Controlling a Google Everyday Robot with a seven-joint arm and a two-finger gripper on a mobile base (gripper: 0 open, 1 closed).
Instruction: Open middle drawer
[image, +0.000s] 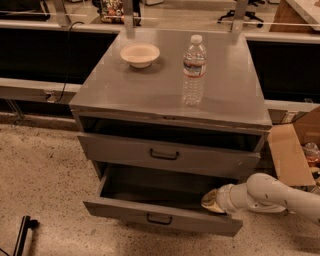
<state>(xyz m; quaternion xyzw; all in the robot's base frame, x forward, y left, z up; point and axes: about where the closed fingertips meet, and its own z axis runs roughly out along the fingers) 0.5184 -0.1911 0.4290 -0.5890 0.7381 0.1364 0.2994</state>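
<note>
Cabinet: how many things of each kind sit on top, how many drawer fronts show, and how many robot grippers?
Bowl: 1, on the cabinet top.
Water bottle: 1, upright on top.
Drawer fronts: 2, the upper drawer and the middle drawer, pulled out.
Gripper: 1, at the middle drawer's right front corner.
Total: 5
</note>
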